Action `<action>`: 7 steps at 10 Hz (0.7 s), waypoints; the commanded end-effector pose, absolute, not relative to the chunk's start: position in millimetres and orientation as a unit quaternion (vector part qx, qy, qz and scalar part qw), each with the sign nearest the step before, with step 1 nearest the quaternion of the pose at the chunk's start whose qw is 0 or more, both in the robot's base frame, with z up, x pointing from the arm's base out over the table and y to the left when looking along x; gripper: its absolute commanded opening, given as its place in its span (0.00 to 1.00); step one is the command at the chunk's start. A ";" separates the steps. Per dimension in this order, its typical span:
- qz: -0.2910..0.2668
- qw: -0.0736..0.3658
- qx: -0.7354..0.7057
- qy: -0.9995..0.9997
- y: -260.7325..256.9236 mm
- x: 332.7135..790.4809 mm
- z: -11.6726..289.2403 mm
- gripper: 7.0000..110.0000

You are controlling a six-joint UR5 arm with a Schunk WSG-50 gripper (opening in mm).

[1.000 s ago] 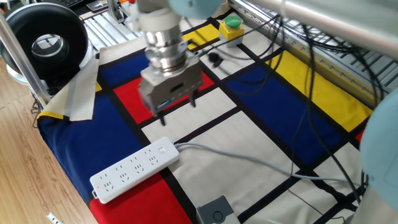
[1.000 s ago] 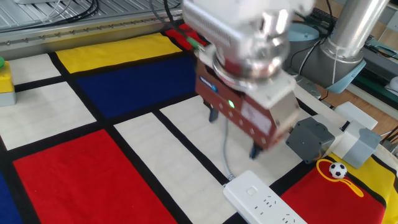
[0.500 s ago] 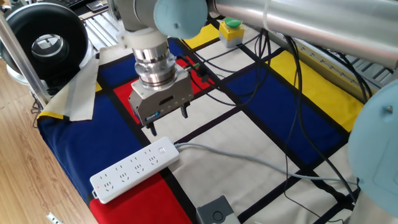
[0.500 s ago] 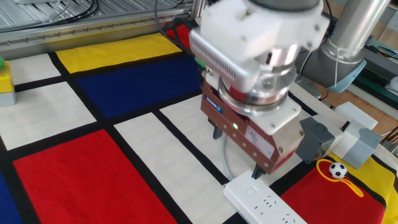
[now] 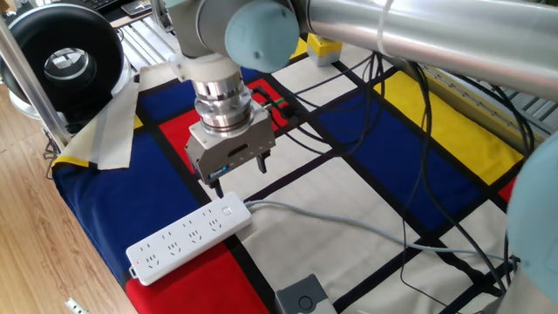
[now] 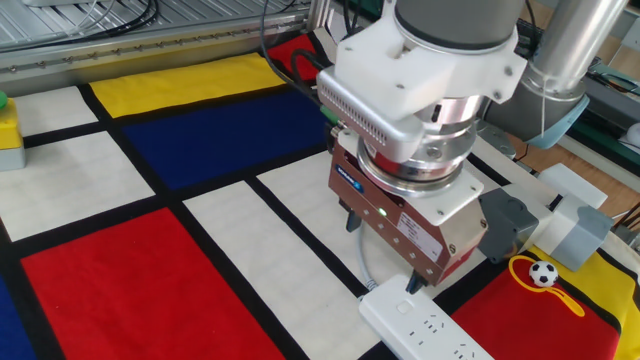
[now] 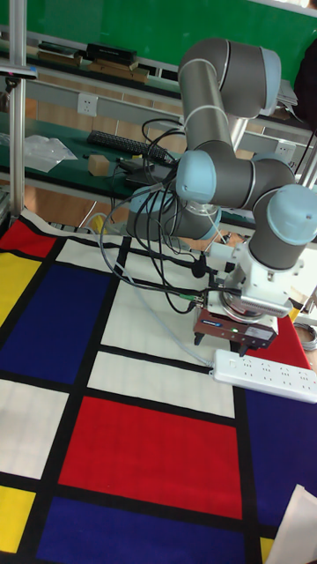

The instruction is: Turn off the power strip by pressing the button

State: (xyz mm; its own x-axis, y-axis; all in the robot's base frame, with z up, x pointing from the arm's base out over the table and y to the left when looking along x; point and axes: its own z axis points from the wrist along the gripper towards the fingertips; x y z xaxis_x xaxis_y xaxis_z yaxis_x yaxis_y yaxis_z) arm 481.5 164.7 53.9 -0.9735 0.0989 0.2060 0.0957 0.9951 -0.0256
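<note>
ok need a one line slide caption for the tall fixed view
UR5 arm's gripper poised just above the cord end of the white power strip on a Mondrian-patterned tablecloth.

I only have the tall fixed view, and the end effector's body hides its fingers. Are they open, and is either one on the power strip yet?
Observer: Open. One fixed view shows a clear gap between the two fingers of the end effector.
Operator: And contact?
Observer: None that I can see. In that view the lower fingertip ends just short of the power strip.
Operator: Where is the button? I can't make it out.
Observer: One fixed view shows the button as a small flush mark at the strip's cord end, just below that fingertip.
</note>
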 end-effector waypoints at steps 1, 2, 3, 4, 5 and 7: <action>-0.012 0.098 -0.039 -0.994 169.9 479.5 51.9 0.79; -0.021 0.099 -0.032 -0.994 172.2 486.7 59.0 0.79; -0.030 0.098 -0.022 -0.994 176.3 487.0 59.2 0.79; -0.038 0.096 -0.006 -0.995 179.4 487.7 59.3 0.79; -0.035 0.095 0.017 -0.995 176.7 488.0 59.0 0.79; -0.053 0.091 0.079 -0.991 183.1 488.1 59.5 0.79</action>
State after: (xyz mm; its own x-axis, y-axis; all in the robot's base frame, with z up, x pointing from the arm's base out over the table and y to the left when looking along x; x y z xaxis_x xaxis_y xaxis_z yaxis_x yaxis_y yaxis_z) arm 486.3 174.6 57.0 -0.9808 -0.0452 0.1898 -0.0344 0.9976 0.0600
